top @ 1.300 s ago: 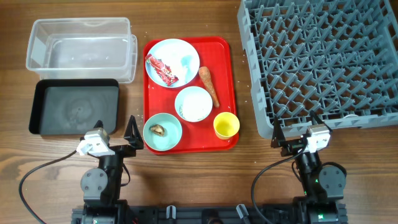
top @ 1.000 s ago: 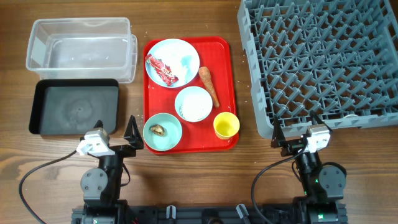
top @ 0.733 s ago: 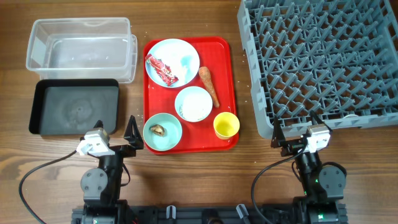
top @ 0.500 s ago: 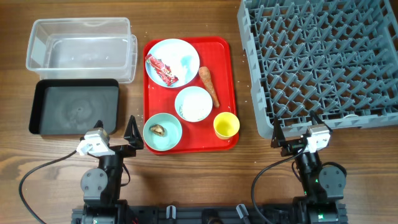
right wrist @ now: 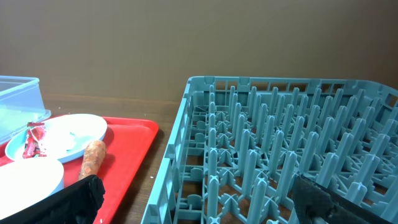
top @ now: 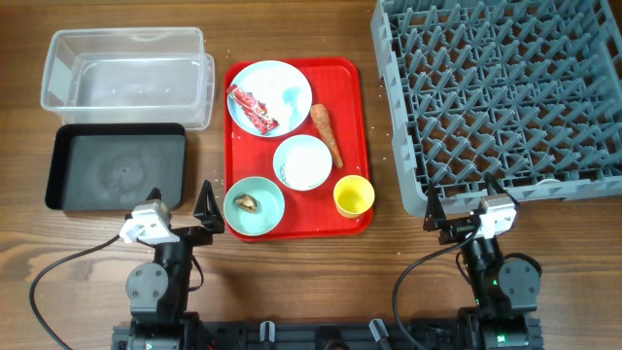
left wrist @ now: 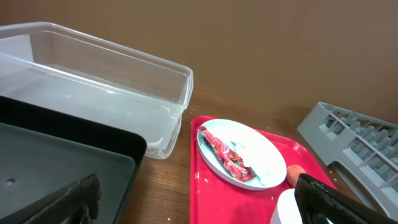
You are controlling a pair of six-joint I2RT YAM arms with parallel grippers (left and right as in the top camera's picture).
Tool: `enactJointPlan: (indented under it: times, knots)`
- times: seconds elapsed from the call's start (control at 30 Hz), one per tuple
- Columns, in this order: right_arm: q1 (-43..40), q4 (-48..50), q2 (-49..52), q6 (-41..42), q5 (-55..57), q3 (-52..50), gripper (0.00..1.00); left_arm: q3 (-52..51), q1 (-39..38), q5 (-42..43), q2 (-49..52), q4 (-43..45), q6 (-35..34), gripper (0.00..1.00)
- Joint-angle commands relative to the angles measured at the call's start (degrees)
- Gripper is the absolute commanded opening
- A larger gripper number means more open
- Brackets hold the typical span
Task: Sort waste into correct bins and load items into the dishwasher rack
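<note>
On the red tray [top: 348,92] a pale blue plate [top: 282,78] holds a red wrapper [top: 253,110] and a white tissue [top: 292,97]. The carrot [top: 326,134] lies beside it. A pale blue bowl [top: 302,161] holds rice. A mint-green bowl [top: 262,216] holds a brown scrap [top: 246,202]. A yellow cup [top: 354,195] stands at the tray's front right. The clear tub [top: 126,73] and black tray [top: 117,165] lie left, the grey rack [top: 505,97] right. My left gripper [top: 180,206] is open and empty in front of the black tray. My right gripper [top: 462,206] is open and empty at the rack's front edge.
The left wrist view shows the clear tub [left wrist: 93,74], black tray [left wrist: 50,162], plate [left wrist: 267,155] with wrapper [left wrist: 227,155] and the rack's corner [left wrist: 360,143]. The right wrist view shows the rack [right wrist: 280,143], carrot [right wrist: 93,158] and plate [right wrist: 74,134]. Loose rice grains dot the wood.
</note>
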Motion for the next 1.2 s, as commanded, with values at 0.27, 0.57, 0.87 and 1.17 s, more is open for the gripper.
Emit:
enactJointPlan:
  times: [0.27, 0.57, 0.87, 1.17]
  knots:
    - [-0.3, 1.2, 0.0, 0.8, -0.7, -0.1, 1.0, -0.3, 0.3, 0.5, -0.4, 0.2, 0.0, 1.0]
    - [-0.3, 1.9, 0.0, 0.9, 1.0, -0.1, 1.0, -0.3, 0.3, 0.5, -0.4, 0.2, 0.0, 1.0]
    - [-0.3, 5.2, 0.0, 9.0, -6.0, 0.2, 1.0, -0.3, 0.3, 1.4, -0.4, 0.4, -0.1, 1.0]
    - [-0.3, 4.7, 5.7, 11.1, -8.5, 10.4, 1.0, 15.5, 0.3, 3.3, 7.6, -11.0, 1.7, 1.0]
